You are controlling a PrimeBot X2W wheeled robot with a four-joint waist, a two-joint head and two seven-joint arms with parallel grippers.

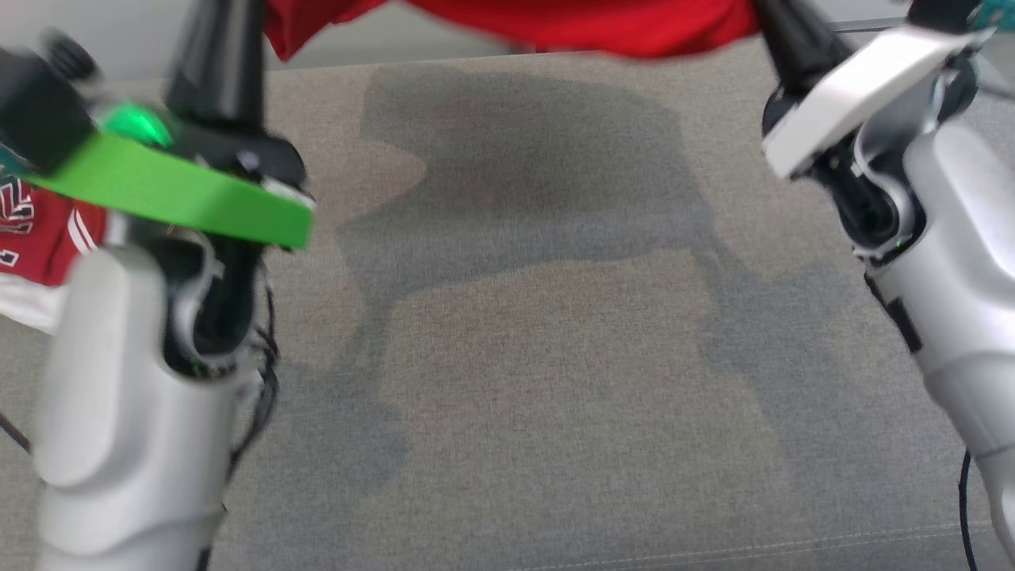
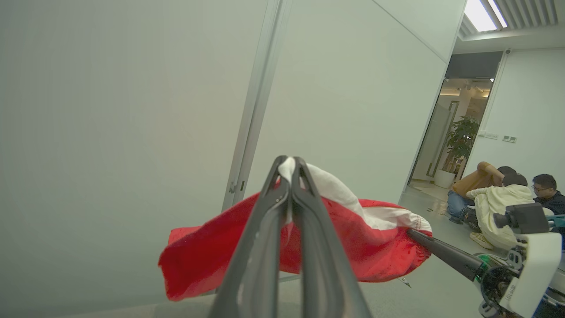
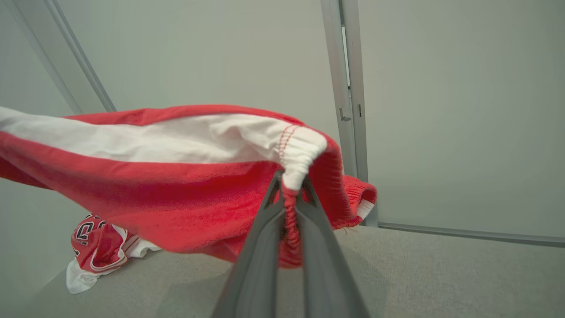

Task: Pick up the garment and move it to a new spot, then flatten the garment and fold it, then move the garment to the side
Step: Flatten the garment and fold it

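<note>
Red garment hangs stretched above the grey worktop, its white-striped side clamped at each end by the left hand and right hand. Expect light, limp, sagging cloth; grip the thick hem.

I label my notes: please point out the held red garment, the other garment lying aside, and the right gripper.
held red garment (image 3: 176, 194), right wrist view, red body.
other garment (image 3: 95, 247), right wrist view, crumpled red part.
right gripper (image 3: 291, 180), right wrist view, between fingertips.
</note>
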